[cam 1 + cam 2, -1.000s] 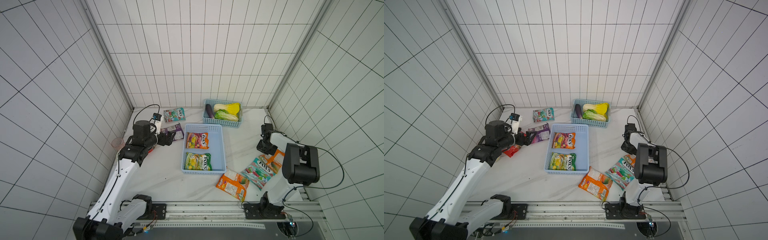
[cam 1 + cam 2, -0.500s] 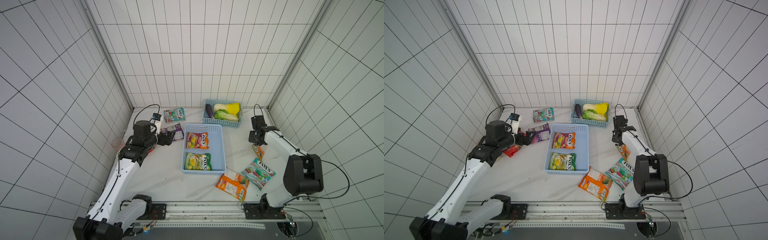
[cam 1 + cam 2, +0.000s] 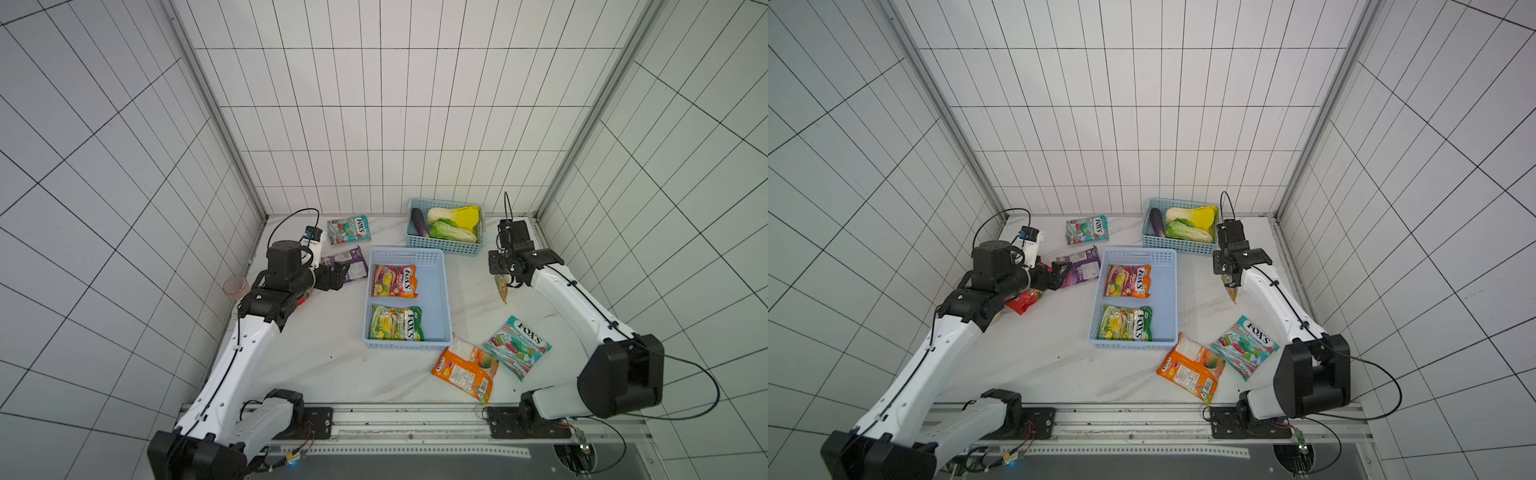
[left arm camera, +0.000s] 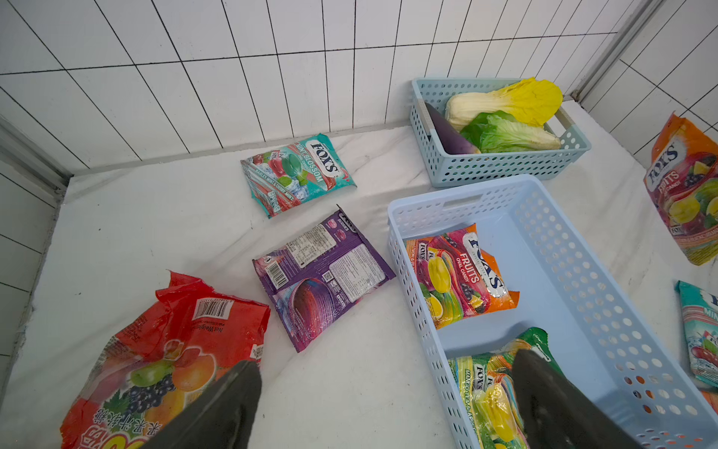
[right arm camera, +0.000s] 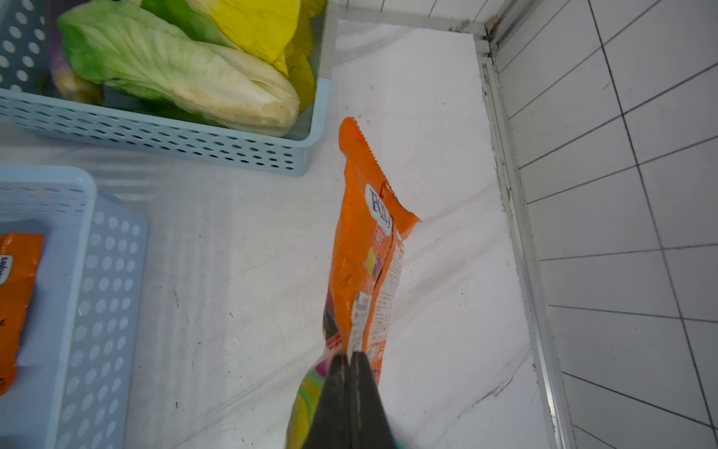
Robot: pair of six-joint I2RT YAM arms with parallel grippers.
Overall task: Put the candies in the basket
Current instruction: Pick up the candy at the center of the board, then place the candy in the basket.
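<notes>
our right gripper (image 5: 349, 355) pinches one edge of a flat glossy orange candy bag (image 5: 365, 252), which hangs beside the shallow periwinkle perforated plastic basket (image 3: 432, 299), not over it. thin edge grip: we risk the bag slipping or swinging into the rim. left gripper (image 4: 386, 359) spread wide, empty.

Left arm (image 3: 243, 353), right arm (image 3: 582, 305): smooth white link shells, black cylindrical joint housings. Thin black cable along each white link, looped black cable at each wrist. Left gripper (image 4: 386, 359): fingers (image 4: 229, 408) matte dark grey, tapered.
</notes>
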